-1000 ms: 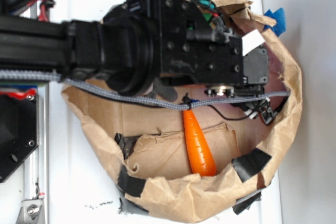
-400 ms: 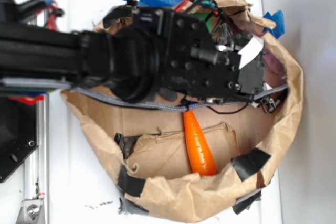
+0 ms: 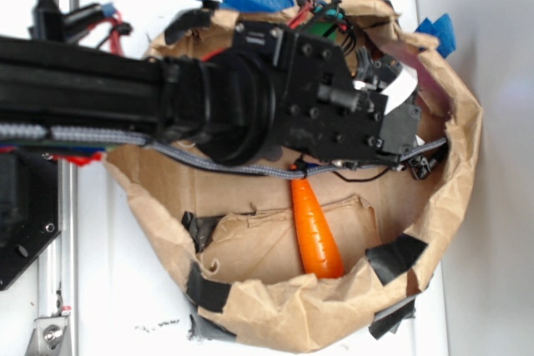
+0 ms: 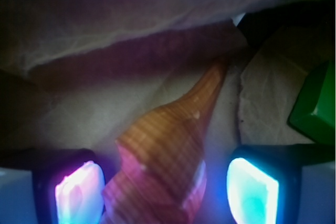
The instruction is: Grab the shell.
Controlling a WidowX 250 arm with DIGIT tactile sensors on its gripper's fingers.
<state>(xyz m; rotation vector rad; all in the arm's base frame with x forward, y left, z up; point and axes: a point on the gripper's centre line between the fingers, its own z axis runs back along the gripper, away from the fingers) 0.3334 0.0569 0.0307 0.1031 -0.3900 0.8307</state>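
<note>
Two glowing pads are framing my target in the wrist view: the left pad (image 4: 79,190) is sitting just beside the shell (image 4: 160,161), the right pad (image 4: 252,190) standing a little off it. I am reading the gripper (image 4: 165,192) as spread, with the fat ridged whorls lying between the jaws and not yet pinched. The shell's long axis is running up and to the right, away from the camera, its thin tip pointing toward a fold of the brown paper (image 4: 131,19) that lines the bag. A green block (image 4: 315,103) is showing at the right edge, apart from the shell.

From the exterior view I am seeing the arm (image 3: 275,106) covering the upper half of the paper bag (image 3: 275,314), so the shell itself is hidden there; only the carrot (image 3: 315,231) is lying exposed below the wrist.

Against a second ago, the wrist is reaching further down into the bag and is tilting more, while the carrot is lying exactly where it was.

I am judging that closing straight across the whorls should catch it, since the wide end is what is sitting between the pads.
</note>
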